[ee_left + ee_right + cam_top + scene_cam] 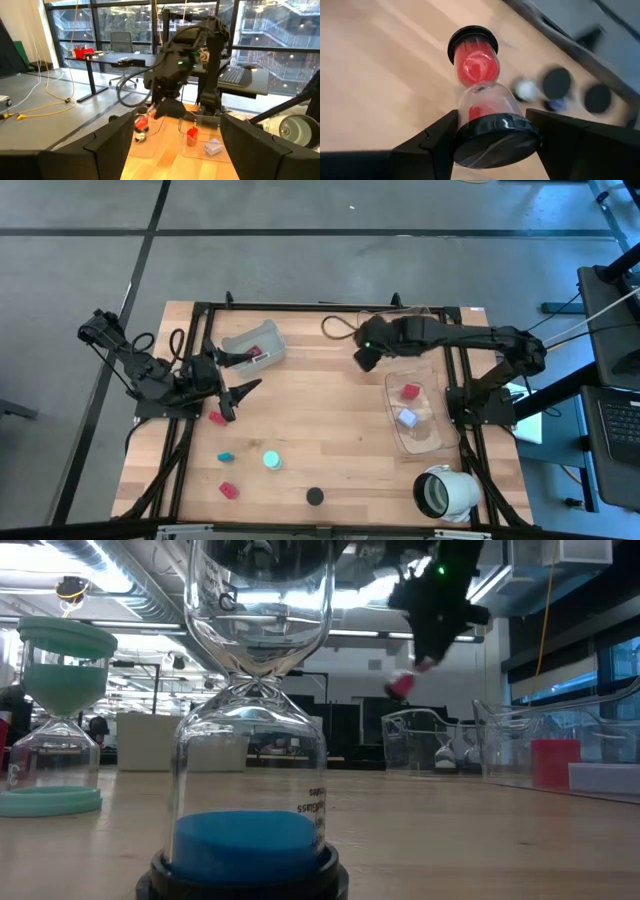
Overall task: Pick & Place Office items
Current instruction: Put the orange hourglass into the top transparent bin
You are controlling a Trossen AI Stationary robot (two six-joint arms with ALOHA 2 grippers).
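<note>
At the left of the high view, the left gripper (pixel 238 387) hangs with its jaws spread wide and empty, between a grey tray (pixel 238 343) and a red piece (pixel 216 418) on the table (pixel 330 430). Lower centre lie a teal timer (pixel 272 461) and a black-capped one (pixel 315 496). Upper right of centre, the right gripper (pixel 490 131) clamps a red hourglass (pixel 475 65) above the table. Further right, a clear tray (pixel 425 442) holds a red block (pixel 410 392) and a lavender cube (pixel 407 418).

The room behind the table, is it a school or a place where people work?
Most likely an office or lab. Past the wooden table stand a desk with an office chair, and big windows facing other buildings.
</note>
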